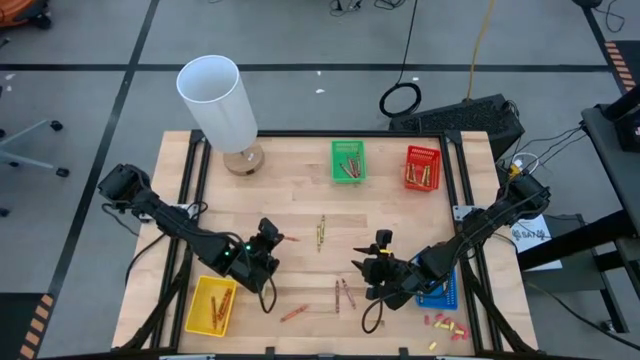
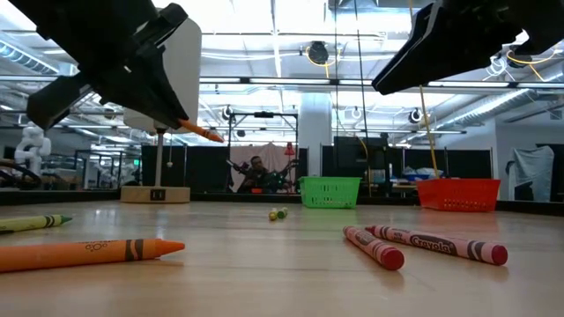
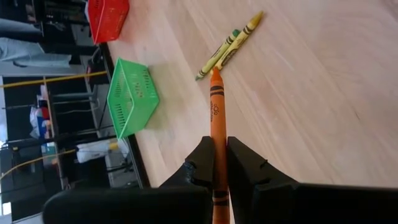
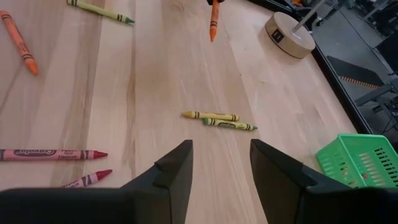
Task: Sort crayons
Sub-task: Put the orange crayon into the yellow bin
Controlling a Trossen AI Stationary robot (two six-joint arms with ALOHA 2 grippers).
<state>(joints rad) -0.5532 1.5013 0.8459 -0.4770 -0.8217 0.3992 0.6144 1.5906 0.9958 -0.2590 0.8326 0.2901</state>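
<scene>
The left tool (image 1: 272, 238), left of centre in the overhead picture, is clamped on an orange crayon (image 3: 216, 127) gripped near its back end, with most of its length sticking out past the fingers. Held so far back, it could pivot or slip if its tip brushes the desk (image 1: 300, 190) or a basket rim. The right tool (image 1: 368, 262), lower right of centre, hangs with fingers apart and empty; reaching for the red crayons (image 1: 341, 294) below, it could nudge them away.
</scene>
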